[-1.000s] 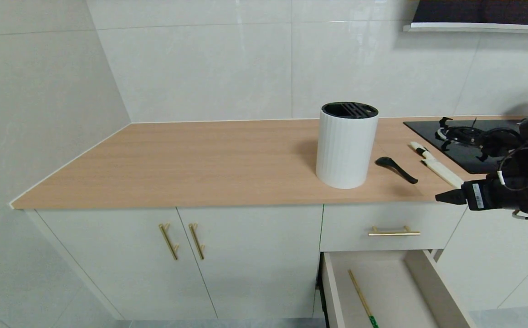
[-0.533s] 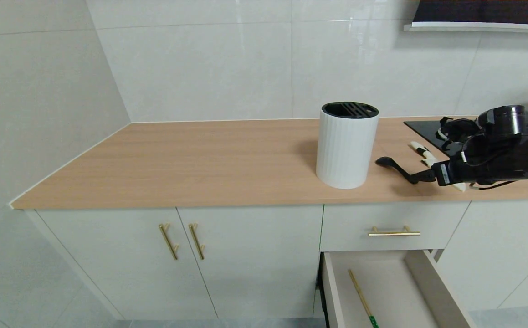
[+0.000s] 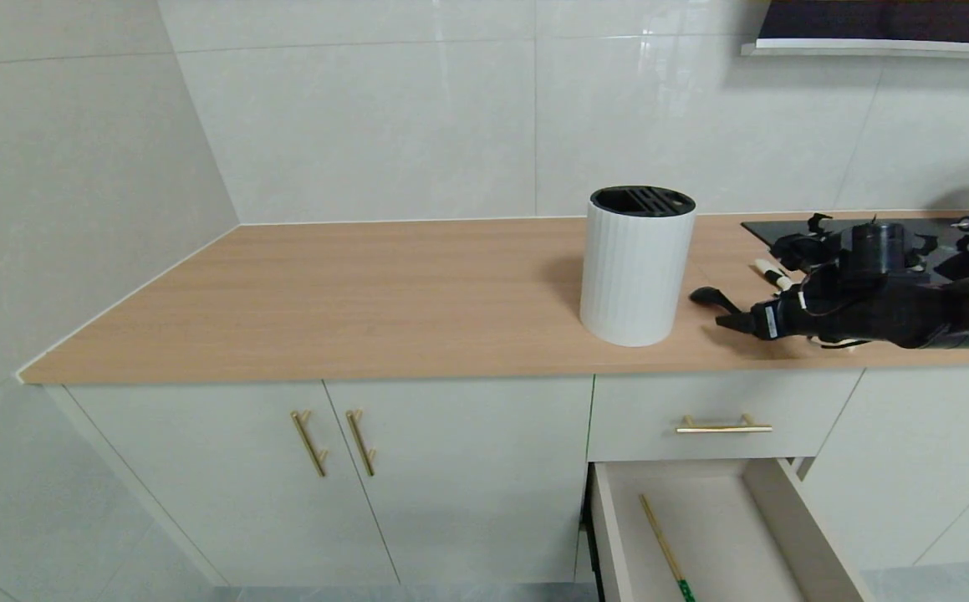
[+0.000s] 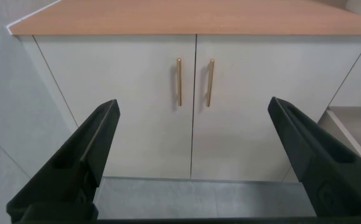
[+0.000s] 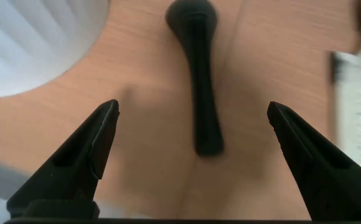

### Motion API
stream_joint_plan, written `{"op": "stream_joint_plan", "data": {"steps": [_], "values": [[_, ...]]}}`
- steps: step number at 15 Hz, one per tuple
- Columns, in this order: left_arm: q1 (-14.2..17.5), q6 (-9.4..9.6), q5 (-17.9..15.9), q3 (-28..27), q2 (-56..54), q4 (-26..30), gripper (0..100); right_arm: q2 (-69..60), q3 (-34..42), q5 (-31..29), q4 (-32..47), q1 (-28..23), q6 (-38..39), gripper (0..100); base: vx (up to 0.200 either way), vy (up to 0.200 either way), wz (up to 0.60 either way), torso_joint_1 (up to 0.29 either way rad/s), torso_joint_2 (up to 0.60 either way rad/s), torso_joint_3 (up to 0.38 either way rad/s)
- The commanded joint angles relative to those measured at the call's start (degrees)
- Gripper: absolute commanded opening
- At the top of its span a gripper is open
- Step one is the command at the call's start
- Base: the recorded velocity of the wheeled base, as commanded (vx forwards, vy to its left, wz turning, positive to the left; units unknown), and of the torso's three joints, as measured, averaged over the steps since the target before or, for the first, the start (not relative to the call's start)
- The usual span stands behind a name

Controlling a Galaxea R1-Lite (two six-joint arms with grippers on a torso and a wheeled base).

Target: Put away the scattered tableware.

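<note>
Right wrist view has the right gripper (image 5: pixel 192 111) spread wide and empty, its two fingers straddling the black spoon (image 5: pixel 200 74), which lies flat on the wooden countertop (image 3: pixel 367 301) with its handle running down the gap between them. Seen from the head camera, the spoon sits at about 3 o'clock from the white ribbed holder (image 3: pixel 636 267), close beside it, with the white knife (image 3: pixel 772 276) at roughly 2 o'clock from the spoon, near the hob. The open drawer (image 3: pixel 793 518) below holds a chopstick (image 3: pixel 664 543). The left gripper (image 4: pixel 193 118) hangs wide open with nothing in it, facing the cabinet doors (image 4: pixel 193 87). The likely trouble is the spoon's thin, low handle: if the fingers close too high they would probably meet on nothing, and too low they could scrape the counter and skid the spoon away. One finger is near the holder and the other near the knife, so a sideways drift while descending might nudge either.
</note>
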Motion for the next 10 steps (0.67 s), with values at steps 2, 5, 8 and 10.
{"op": "stream_joint_plan", "data": {"steps": [2, 5, 8, 10], "values": [[0.0, -0.01, 0.0, 0.0, 0.0, 0.0, 100, 2.4, 0.1, 0.0, -1.2, 0.6, 0.0, 100, 0.0, 0.0, 0.0, 0.0, 0.0, 0.0], [0.0, -0.01, 0.0, 0.0, 0.0, 0.0, 100, 4.3, -1.5, 0.0, -2.6, 0.6, 1.2, 100, 0.0, 0.0, 0.0, 0.0, 0.0, 0.0], [0.0, -0.01, 0.0, 0.0, 0.0, 0.0, 100, 6.0, -1.9, 0.0, -7.4, 0.2, 2.7, 100, 0.0, 0.0, 0.0, 0.0, 0.0, 0.0], [0.0, -0.01, 0.0, 0.0, 0.0, 0.0, 100, 6.5, -2.4, -0.2, -8.2, 0.2, 3.0, 100, 0.0, 0.0, 0.0, 0.0, 0.0, 0.0]]}}
